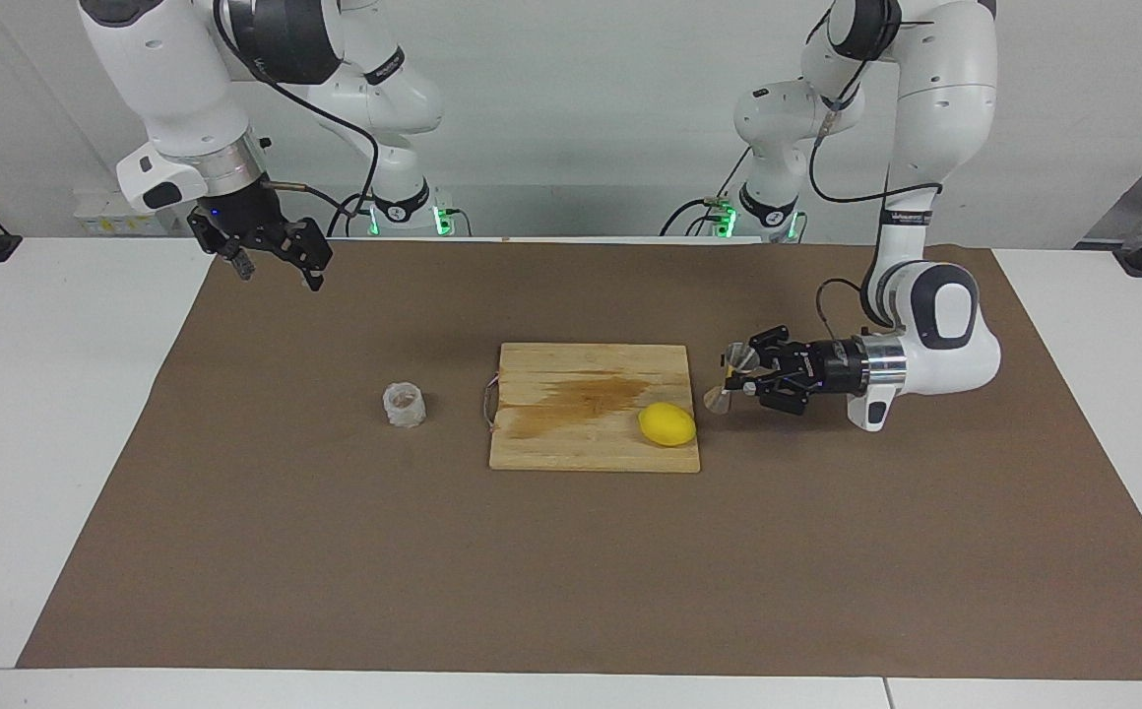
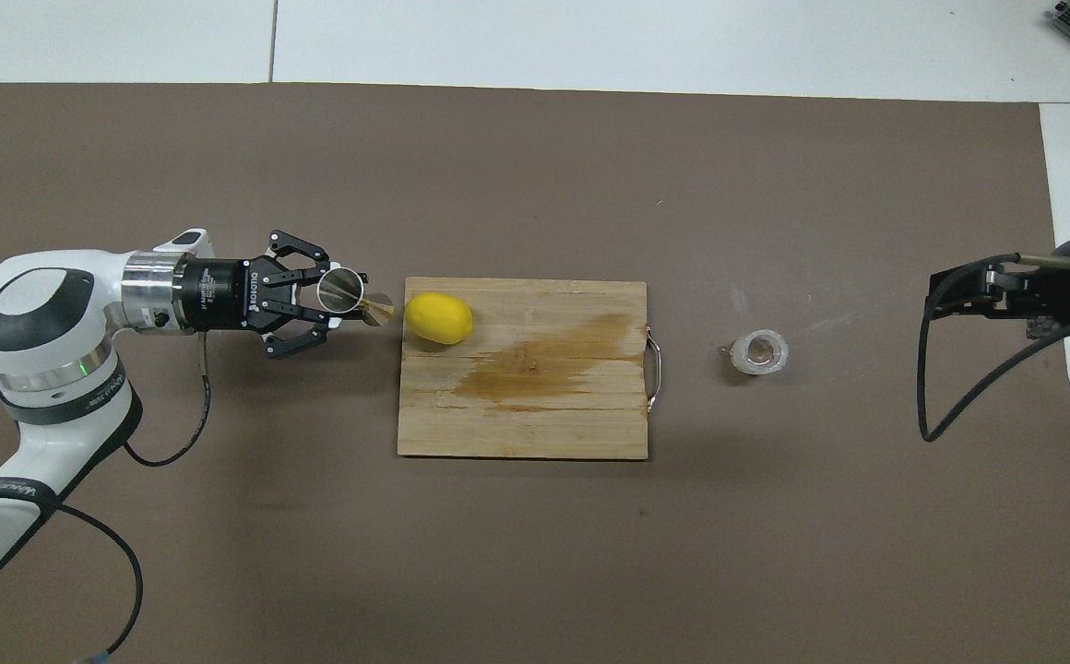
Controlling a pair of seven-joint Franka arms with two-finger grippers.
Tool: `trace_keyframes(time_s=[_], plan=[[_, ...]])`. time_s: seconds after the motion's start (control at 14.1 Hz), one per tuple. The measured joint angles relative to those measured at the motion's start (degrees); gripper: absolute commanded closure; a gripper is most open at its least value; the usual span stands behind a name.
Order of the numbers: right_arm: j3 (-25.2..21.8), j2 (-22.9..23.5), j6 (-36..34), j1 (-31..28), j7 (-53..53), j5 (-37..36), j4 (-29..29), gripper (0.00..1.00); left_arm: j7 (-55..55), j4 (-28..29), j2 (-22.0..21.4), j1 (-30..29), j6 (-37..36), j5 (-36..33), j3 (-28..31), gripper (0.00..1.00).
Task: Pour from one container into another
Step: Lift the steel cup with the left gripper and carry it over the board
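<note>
The grey metal hourglass jigger (image 1: 736,357) is held up beside the cutting board's end toward the left arm. My left gripper (image 1: 731,378) reaches in level and is shut on its narrow waist; its lower cone is clear of the mat. In the overhead view the jigger (image 2: 340,289) shows its open mouth between the left gripper's (image 2: 351,298) fingers. The translucent crinkled cup (image 1: 404,405) stands upright on the brown mat beside the board's handle end, also seen from overhead (image 2: 760,351). My right gripper (image 1: 276,268) hangs open and empty, raised over the mat's edge, well apart from the cup.
A wooden cutting board (image 1: 571,433) with a wet stain lies mid-mat. A yellow lemon (image 1: 666,424) sits on its corner close to the jigger, also seen from overhead (image 2: 439,317). The brown mat (image 1: 571,571) covers the white table.
</note>
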State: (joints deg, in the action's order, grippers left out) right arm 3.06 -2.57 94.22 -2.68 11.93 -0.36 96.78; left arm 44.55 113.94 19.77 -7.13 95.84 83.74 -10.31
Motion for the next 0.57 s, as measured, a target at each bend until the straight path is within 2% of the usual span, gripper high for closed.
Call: trace_keyframes(time_s=[0.21, 0.57], plan=[[0.0, 0.0, 0.0, 0.0, 0.0, 0.0, 0.0, 0.0, 0.0, 2.23, -1.97, 4.99, 5.43, 4.05, -0.02, 1.0], [0.0, 0.0, 0.0, 0.0, 0.0, 0.0, 0.0, 0.0, -0.02, 3.39, -2.82, 11.42, 12.43, 9.87, 0.01, 1.0]])
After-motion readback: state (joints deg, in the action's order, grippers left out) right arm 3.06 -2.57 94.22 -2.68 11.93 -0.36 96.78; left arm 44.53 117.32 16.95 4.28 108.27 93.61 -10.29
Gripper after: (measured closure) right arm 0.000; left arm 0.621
